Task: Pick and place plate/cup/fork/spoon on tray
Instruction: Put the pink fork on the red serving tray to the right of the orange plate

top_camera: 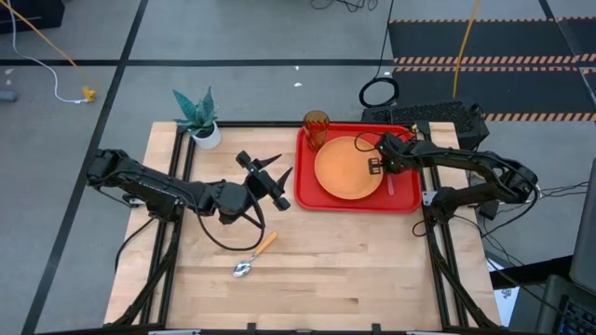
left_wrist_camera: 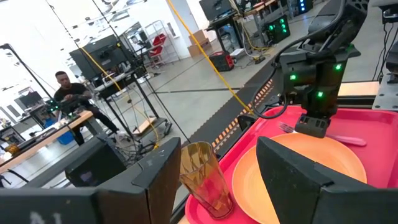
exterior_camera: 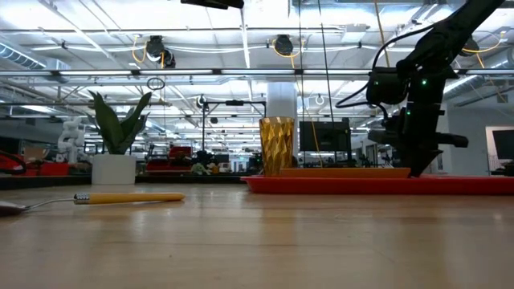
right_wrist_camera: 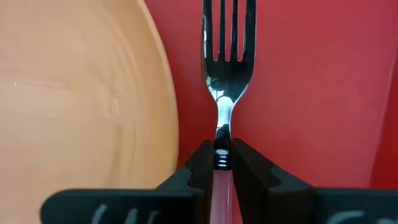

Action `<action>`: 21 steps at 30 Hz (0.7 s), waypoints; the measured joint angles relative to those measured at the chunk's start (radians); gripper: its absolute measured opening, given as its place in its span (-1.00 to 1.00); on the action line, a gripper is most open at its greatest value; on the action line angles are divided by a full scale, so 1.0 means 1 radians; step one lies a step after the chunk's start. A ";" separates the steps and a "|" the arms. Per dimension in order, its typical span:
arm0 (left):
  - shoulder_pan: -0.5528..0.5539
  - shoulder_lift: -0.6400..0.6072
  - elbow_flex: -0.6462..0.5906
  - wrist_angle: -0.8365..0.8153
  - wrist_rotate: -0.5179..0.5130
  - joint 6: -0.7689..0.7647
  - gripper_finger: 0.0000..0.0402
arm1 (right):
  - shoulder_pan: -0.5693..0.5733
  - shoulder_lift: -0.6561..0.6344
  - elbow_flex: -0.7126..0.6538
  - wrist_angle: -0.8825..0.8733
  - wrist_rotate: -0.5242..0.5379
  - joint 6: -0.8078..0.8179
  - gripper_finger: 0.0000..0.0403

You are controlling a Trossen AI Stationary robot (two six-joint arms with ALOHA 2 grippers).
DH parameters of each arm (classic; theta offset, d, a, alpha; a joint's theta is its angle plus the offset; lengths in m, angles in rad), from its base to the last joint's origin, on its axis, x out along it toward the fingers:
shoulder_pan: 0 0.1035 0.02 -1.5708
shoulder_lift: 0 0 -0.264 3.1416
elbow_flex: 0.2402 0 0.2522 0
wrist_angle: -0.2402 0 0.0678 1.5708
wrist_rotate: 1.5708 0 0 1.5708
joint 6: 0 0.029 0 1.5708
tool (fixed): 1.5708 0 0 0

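Note:
The red tray (top_camera: pixel 405 200) lies at the table's far right. The orange plate (top_camera: pixel 345 169) rests flat in it, and the amber cup (top_camera: pixel 315 128) stands upright in its far left corner. My right gripper (top_camera: pixel 375 167) stands over the tray beside the plate's right rim, pointing down, shut on the fork (right_wrist_camera: pixel 229 37). The spoon (top_camera: pixel 253 256) lies flat on the bare wood near the table's middle. My left gripper (top_camera: pixel 277 170) is open and empty, above the table just left of the tray. My right gripper pinches the fork between its two fingers at the neck (right_wrist_camera: pixel 221 144), where the metal meets the pink handle. The fingers come from above and lie across the fork. The fork lies level along the tray floor beside the plate; whether it rests there I cannot tell.
A white pot with a teal plant (top_camera: pixel 200 121) stands at the table's far left. The tray's strip (right_wrist_camera: pixel 311 93) right of the plate is red plastic, with the fork along it. Bare wood (top_camera: pixel 372 270) lies near of the tray. A person (left_wrist_camera: pixel 68 93) sits far off in the room.

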 joint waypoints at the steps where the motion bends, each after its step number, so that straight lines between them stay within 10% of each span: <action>1: 0.000 0.000 0.000 0.000 0.000 0.000 0.06 | 0.000 0.000 0.000 0.002 0.001 0.000 -0.82; 21: 0.000 0.000 0.001 -0.001 0.000 -0.001 0.06 | 0.001 0.000 0.000 0.005 0.036 0.001 -0.67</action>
